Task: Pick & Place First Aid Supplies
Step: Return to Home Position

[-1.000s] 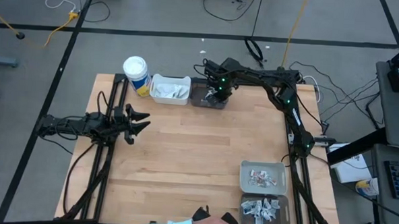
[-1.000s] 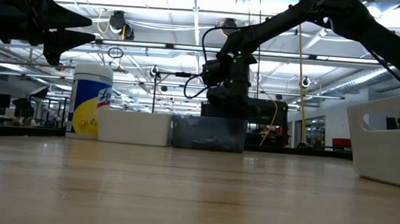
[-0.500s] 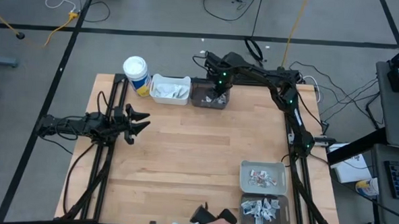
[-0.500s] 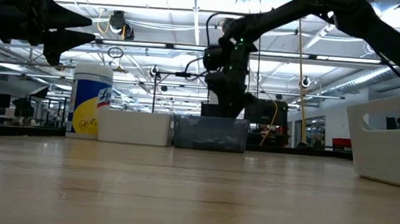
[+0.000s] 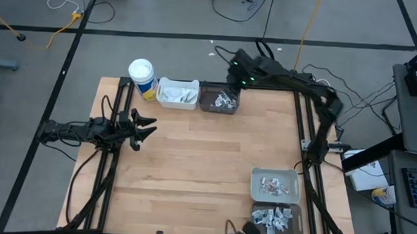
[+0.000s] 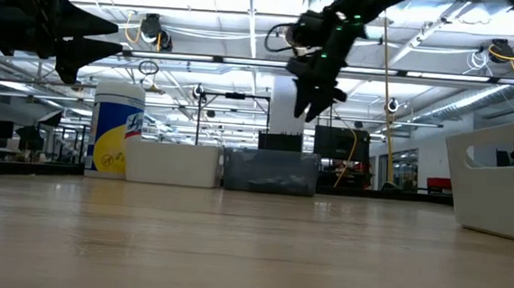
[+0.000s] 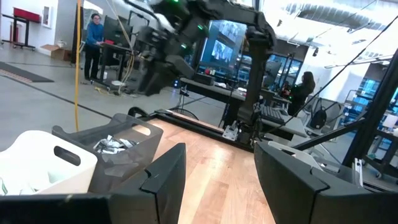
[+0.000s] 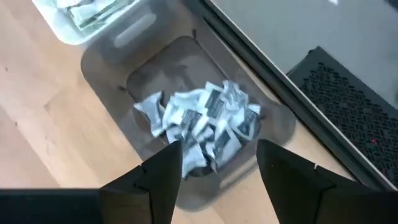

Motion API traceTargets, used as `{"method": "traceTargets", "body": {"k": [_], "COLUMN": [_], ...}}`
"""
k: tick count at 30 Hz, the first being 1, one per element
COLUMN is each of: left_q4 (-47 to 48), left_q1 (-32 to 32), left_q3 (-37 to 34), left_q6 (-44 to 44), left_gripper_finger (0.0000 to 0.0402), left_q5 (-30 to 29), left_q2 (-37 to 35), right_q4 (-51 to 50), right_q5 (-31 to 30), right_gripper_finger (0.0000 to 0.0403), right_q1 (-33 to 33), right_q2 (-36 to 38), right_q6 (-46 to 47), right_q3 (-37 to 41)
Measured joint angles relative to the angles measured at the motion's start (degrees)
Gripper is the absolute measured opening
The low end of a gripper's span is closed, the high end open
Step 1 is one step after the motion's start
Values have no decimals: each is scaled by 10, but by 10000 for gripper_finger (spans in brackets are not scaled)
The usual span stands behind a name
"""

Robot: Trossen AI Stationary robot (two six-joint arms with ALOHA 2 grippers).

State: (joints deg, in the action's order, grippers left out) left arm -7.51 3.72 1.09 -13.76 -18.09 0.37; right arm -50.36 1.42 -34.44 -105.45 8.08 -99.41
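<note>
Several small white and silvery first aid packets (image 8: 205,121) lie heaped in a dark translucent bin (image 5: 210,103) at the table's far edge. My right gripper (image 8: 217,168) hangs above that bin, slanting down at it, open with nothing between its fingers; the low view shows the right gripper (image 6: 313,101) well clear of the bin's rim. More packets (image 5: 276,185) lie in a grey bin at the near right, and others (image 5: 274,219) in a dark bin beside it. My left gripper (image 5: 146,126) waits open above the table's left side.
A white bin (image 5: 178,93) with packets stands left of the dark far bin, and a white canister with a yellow band (image 5: 142,77) stands left of that. Bare wood (image 5: 199,159) spans the middle. A dark object (image 5: 240,230) shows at the near edge.
My right gripper has risen out of the dark far bin and drawn back toward the far right, tipping from near straight down to a slant. The packets stay in the bin. A person's hand at the near edge has withdrawn.
</note>
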Motion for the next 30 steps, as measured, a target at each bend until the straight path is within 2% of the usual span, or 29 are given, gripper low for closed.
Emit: {"method": "traceTargets", "body": {"k": [6, 10, 20, 25, 30], "left_q4": [0, 0, 0, 0, 0], "left_q1": [0, 0, 0, 0, 0], "left_q3": [0, 0, 0, 0, 0], "left_q6": [0, 0, 0, 0, 0], "left_gripper_finger": [196, 196, 196, 196, 196], "left_q5": [0, 0, 0, 0, 0], "left_q2": [0, 0, 0, 0, 0], "right_q4": [173, 289, 508, 564, 557], "right_q5": [1, 0, -1, 1, 1], "right_gripper_finger": [205, 202, 205, 202, 203], "right_q1": [1, -9, -38, -42, -42], "right_q2": [179, 291, 589, 731, 836], "right_q6": [0, -33, -47, -44, -43], "right_q3": [229, 371, 676, 793, 873]}}
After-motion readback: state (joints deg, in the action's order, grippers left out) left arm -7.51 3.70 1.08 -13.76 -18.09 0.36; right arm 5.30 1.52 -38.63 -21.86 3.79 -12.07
